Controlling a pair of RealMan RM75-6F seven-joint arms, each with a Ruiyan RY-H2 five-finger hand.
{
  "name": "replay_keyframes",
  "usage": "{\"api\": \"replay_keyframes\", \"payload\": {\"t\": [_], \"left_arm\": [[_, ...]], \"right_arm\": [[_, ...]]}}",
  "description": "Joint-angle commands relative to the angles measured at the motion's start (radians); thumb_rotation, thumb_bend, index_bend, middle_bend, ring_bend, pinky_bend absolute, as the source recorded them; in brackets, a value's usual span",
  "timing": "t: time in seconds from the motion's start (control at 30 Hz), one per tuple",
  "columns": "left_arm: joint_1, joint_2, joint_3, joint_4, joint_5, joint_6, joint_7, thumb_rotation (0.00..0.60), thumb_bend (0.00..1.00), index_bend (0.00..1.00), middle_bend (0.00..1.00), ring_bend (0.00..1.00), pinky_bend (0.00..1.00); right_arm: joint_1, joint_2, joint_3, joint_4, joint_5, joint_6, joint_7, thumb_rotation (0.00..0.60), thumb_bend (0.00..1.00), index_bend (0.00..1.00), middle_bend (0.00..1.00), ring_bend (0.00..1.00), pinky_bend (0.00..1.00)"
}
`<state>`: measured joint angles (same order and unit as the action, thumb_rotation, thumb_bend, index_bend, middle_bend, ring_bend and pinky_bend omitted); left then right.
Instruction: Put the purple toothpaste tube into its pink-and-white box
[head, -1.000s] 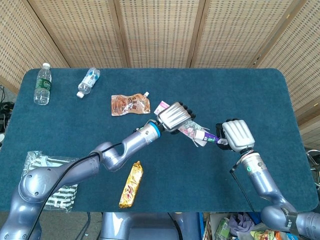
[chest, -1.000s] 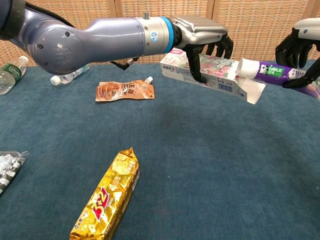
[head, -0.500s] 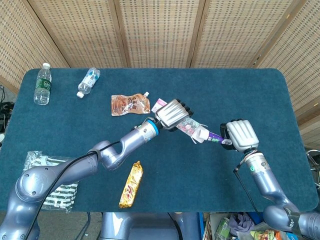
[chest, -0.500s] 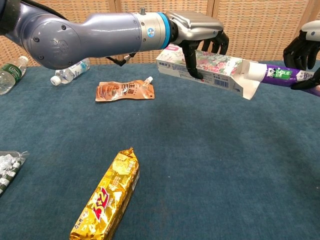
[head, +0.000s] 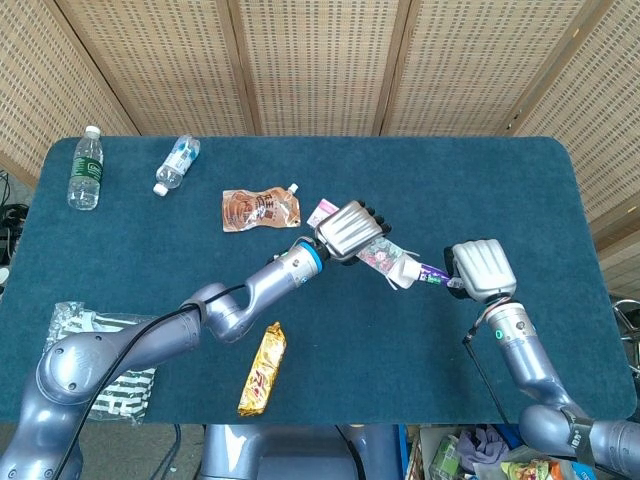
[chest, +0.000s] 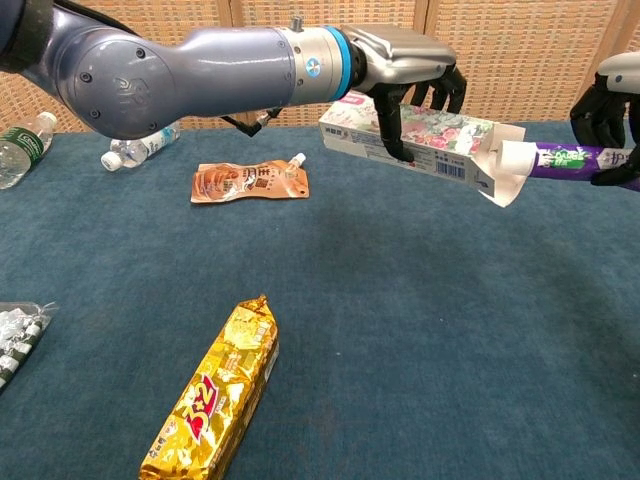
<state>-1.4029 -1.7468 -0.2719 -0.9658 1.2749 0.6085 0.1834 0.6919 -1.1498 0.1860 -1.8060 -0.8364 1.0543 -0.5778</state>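
Observation:
My left hand (head: 350, 231) (chest: 405, 72) grips the pink-and-white box (chest: 415, 138) (head: 378, 256) and holds it in the air, open end toward the right. Its white end flap (chest: 500, 178) hangs open. The purple toothpaste tube (chest: 560, 158) (head: 432, 274) is held level by my right hand (head: 478, 268) (chest: 612, 118), white cap end at the box's mouth. I cannot tell how far the cap sits inside. The tube's tail is hidden in the right hand.
On the blue table (head: 500, 180) lie an orange spout pouch (head: 260, 209), a gold snack bar (head: 262, 368), two water bottles (head: 86, 168) (head: 176, 162) at the far left, and a striped bag (head: 110, 385) at the left front edge.
The box and left hand shifted slightly right after drifting left. The tube stays at the box's mouth, and the right hand has moved a little right and down.

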Motion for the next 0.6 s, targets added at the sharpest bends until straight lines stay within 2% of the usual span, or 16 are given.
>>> {"api": "replay_keyframes", "payload": {"t": [0.03,0.3,0.6], "left_arm": [[-0.002,-0.005,0.0,0.003,-0.007,-0.002,0.003,0.6,0.28,0.48,0.45,0.39,0.4],[-0.004,-0.02,0.001,0.018,-0.025,-0.007,0.002,0.6,0.28,0.49,0.46,0.39,0.4],[-0.008,-0.035,-0.004,0.032,-0.043,-0.007,0.008,0.6,0.28,0.49,0.46,0.39,0.4]], "right_arm": [[0.03,-0.005,-0.005,-0.03,0.074,0.027,-0.08,0.6,0.58,0.63,0.68,0.51,0.48],[0.066,-0.016,-0.001,-0.055,0.163,0.064,-0.146,0.6,0.58,0.63,0.69,0.52,0.49],[0.079,-0.024,-0.005,-0.068,0.167,0.087,-0.152,0.6,0.59,0.64,0.69,0.52,0.5]]}}
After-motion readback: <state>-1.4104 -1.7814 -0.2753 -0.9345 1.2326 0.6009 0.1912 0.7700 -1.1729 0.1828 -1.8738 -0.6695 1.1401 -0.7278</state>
